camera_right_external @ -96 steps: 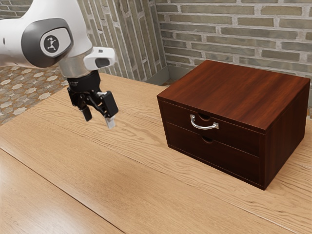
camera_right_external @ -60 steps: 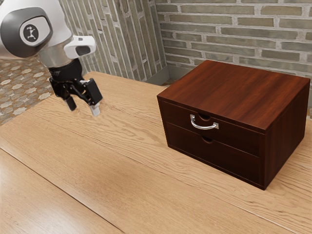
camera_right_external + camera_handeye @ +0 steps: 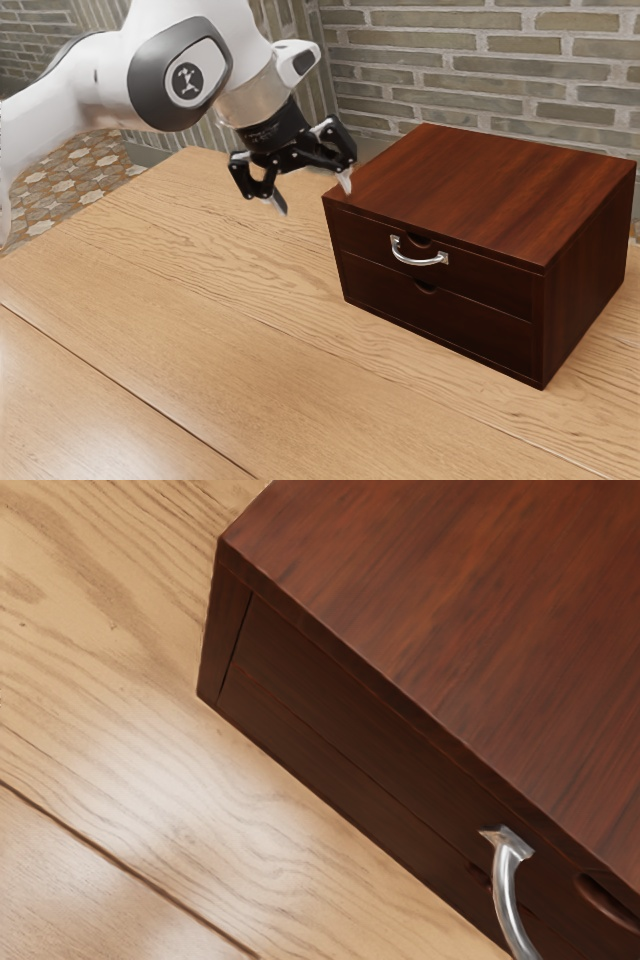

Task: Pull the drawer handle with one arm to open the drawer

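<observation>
Cabinet (image 3: 480,190) sits on table (image 3: 200,350), toward exterior view's right. Handle (image 3: 418,256) on upper drawer (image 3: 480,275), lower drawer (image 3: 450,318) beneath. My gripper (image 3: 312,197) hangs beside cabinet's top corner on exterior view's left, above table.

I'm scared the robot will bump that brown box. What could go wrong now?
The open gripper hovers right by the top corner of the cabinet, so a finger might knock it on the way down. The silver handle is thin and sits lower, on the upper drawer, so the fingers could miss it or slip off. The cabinet just stands on the table; a pull might drag the whole thing along.
</observation>
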Available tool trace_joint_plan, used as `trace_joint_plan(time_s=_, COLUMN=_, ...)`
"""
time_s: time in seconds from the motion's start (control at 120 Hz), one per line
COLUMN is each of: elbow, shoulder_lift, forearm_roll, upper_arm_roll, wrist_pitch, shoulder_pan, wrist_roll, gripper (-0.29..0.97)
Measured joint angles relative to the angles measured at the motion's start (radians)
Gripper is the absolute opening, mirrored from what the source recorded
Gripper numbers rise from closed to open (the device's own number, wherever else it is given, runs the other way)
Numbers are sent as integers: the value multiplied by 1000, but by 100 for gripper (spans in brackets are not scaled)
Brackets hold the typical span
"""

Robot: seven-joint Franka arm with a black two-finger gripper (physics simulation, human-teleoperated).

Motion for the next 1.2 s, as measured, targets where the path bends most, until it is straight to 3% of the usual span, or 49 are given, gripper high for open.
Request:
trace_joint_plan(time_s=0.125, elbow=-15, shoulder_lift=18, forearm_roll=-14, upper_arm_roll=0, wrist_pitch=109, shoulder_pan=29, wrist_roll=-175, gripper=68)
trace_joint_plan(time_s=0.3, elbow=-23, shoulder_lift=57, forearm_roll=-22, upper_arm_roll=0, wrist_pitch=221, shoulder_pan=-36, wrist_roll=-367, gripper=68)
trace_joint_plan(time_s=0.492, elbow=-164, shoulder_lift=42, forearm_roll=-26, upper_arm_roll=7, wrist_pitch=318, shoulder_pan=-47, wrist_roll=-524, gripper=68)
trace_joint_plan(time_s=0.833, elbow=-359, shoulder_lift=-84, forearm_roll=-28, upper_arm_roll=11, wrist_pitch=444, shoulder_pan=-83, wrist_roll=-718, gripper=68)
trace_joint_plan(time_s=1.2, elbow=-424, shoulder_lift=-76, forearm_roll=-31, upper_arm_roll=10, wrist_pitch=549, shoulder_pan=-107, wrist_roll=-848, gripper=68)
